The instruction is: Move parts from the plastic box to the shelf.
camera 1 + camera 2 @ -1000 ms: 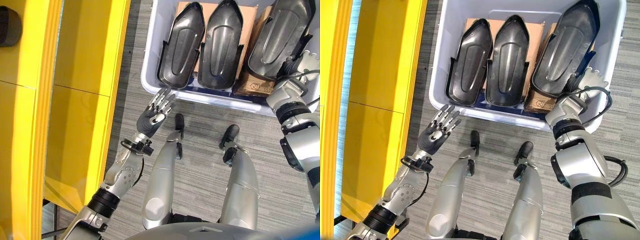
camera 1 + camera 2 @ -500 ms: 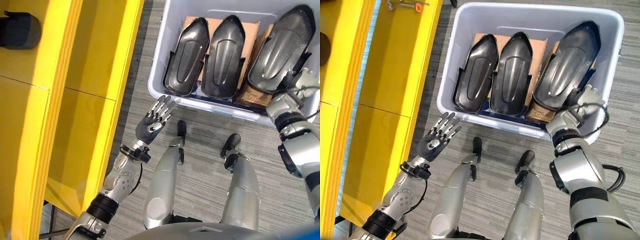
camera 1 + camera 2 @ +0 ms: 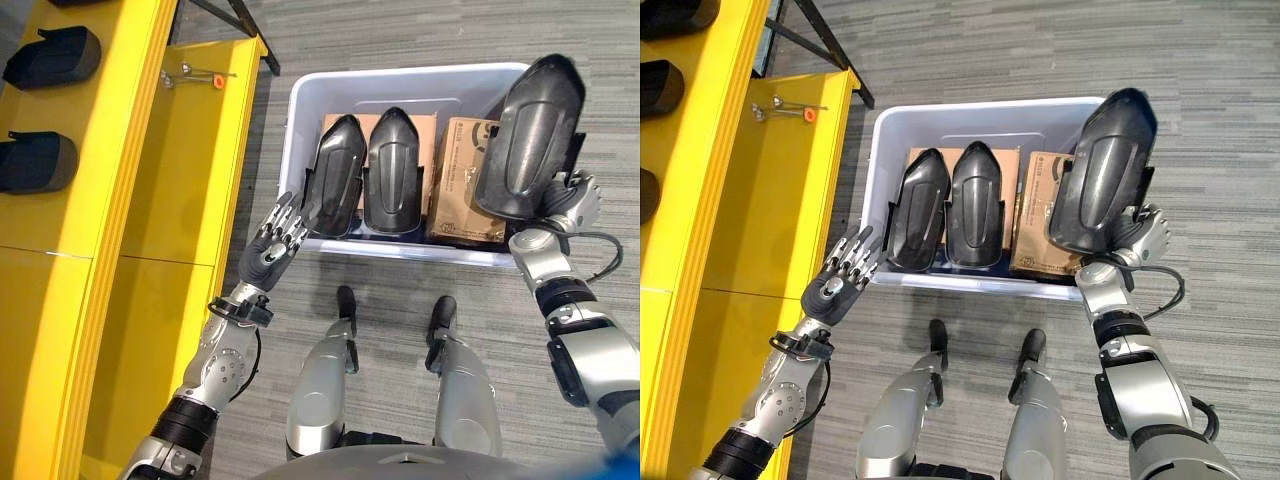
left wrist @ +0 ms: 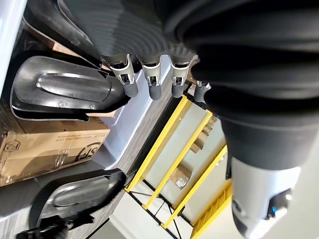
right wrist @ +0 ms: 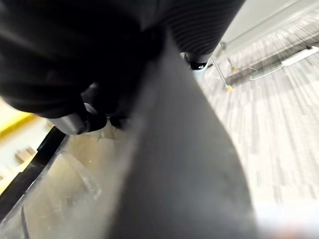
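Observation:
A pale plastic box [image 3: 398, 77] stands on the floor ahead of me. Two black shell-shaped parts [image 3: 333, 188] [image 3: 393, 183] lean side by side inside it. My right hand [image 3: 571, 196] is shut on the lower edge of a third, larger black part [image 3: 530, 135] and holds it upright above the box's right end. In the right wrist view that part [image 5: 184, 164] sits right against the hand. My left hand [image 3: 272, 246] hovers open, with straight fingers [image 4: 149, 85], just outside the box's front left corner, touching nothing.
The yellow shelf [image 3: 120, 200] runs along my left, with three dark parts [image 3: 55, 55] [image 3: 35, 160] on its upper level and small tools [image 3: 198, 72] on a lower board. A cardboard box [image 3: 458, 190] stands in the plastic box under the raised part.
The camera has tilted, so the whole scene has shifted. My right hand has raised the large part out of the box, uncovering the cardboard box. The left hand has come nearer the box's corner.

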